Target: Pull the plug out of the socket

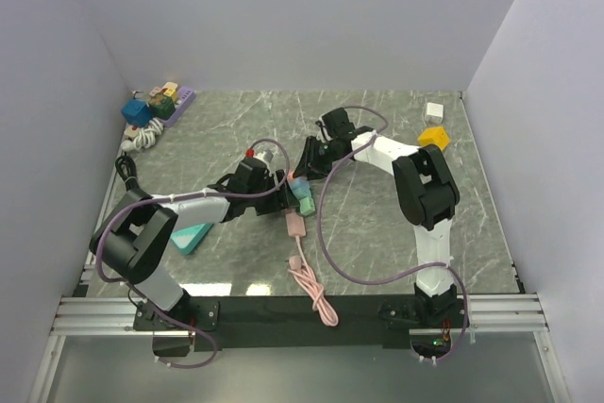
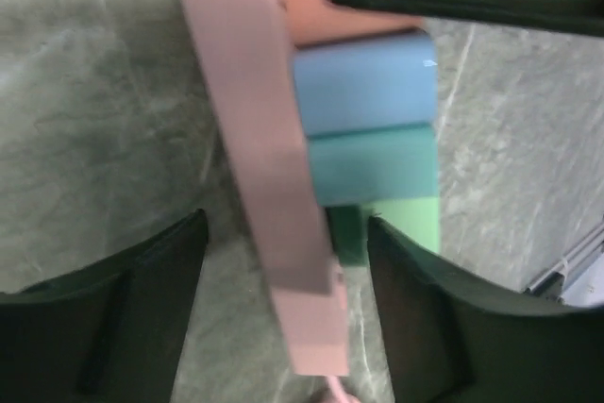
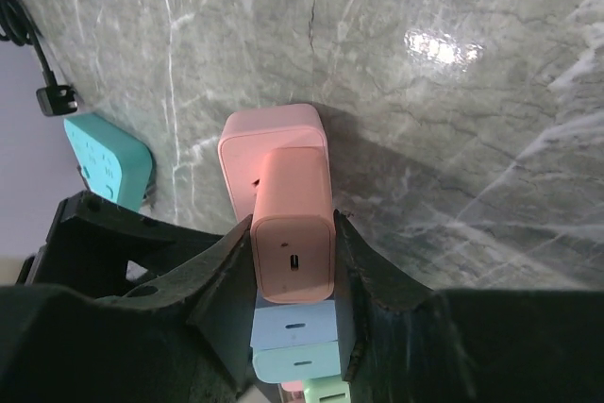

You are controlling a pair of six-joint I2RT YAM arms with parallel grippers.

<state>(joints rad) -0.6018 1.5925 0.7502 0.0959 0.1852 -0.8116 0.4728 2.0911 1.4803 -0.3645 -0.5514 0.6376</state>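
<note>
Pink plug (image 3: 293,219) on the socket strip (image 3: 274,139), mid-table (image 1: 453,233).
The right gripper (image 3: 293,243) pinches the plug's two sides; a blue plug (image 3: 294,326) and a teal plug (image 3: 294,362) sit next in the row (the left gripper (image 2: 285,233) straddles the strip, jaws spread).

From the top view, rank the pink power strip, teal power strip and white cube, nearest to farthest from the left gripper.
1. The pink power strip, between the fingers of the left gripper.
2. The teal power strip, on the left beside that arm.
3. The white cube, in the far right corner.
</note>
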